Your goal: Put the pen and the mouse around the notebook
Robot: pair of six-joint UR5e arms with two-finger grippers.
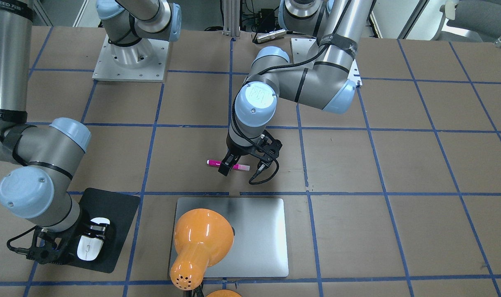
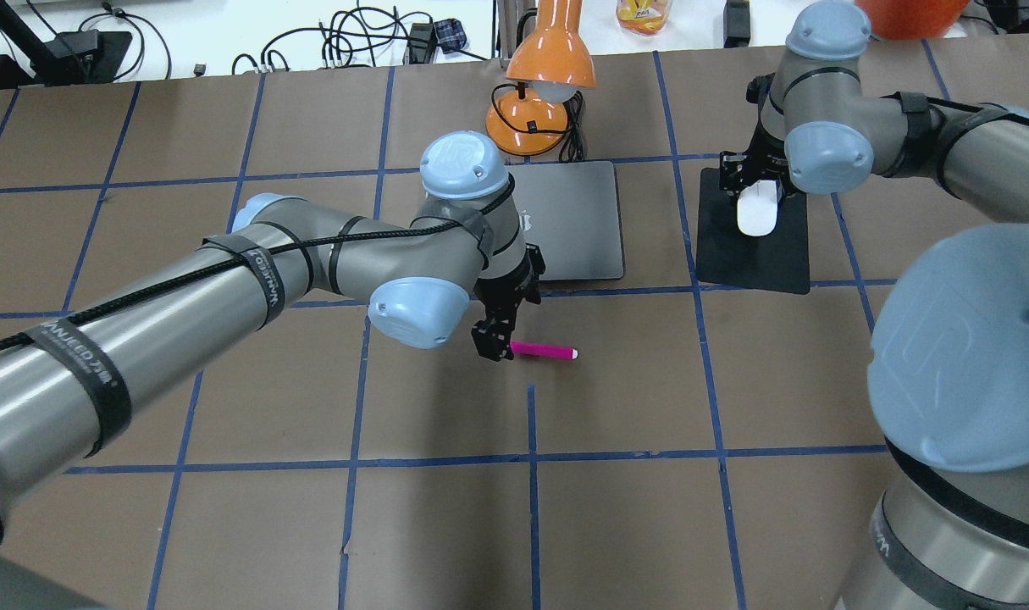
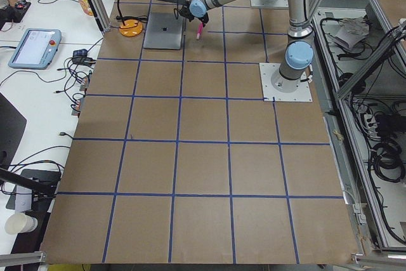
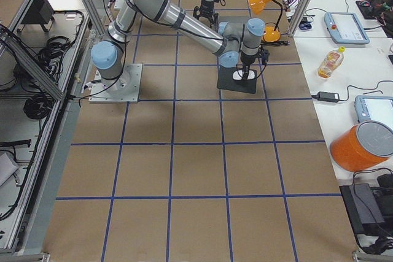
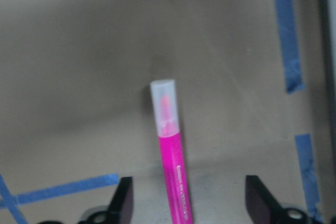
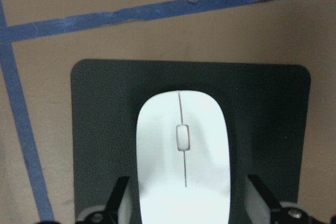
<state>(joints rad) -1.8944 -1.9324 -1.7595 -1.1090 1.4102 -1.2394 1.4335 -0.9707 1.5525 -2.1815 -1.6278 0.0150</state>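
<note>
The magenta pen lies flat on the brown table just on the robot's side of the silver notebook. My left gripper is down over the pen's middle, open. In the left wrist view the pen runs between the two spread fingers with gaps on both sides. The white mouse rests on a black pad beside the notebook. My right gripper straddles the rear of the mouse, open, with its fingers a little clear of the mouse's sides.
An orange desk lamp leans over the notebook and hides part of it; its base stands at the table's far edge. Blue tape lines grid the table. Cables and boxes lie beyond the far edge.
</note>
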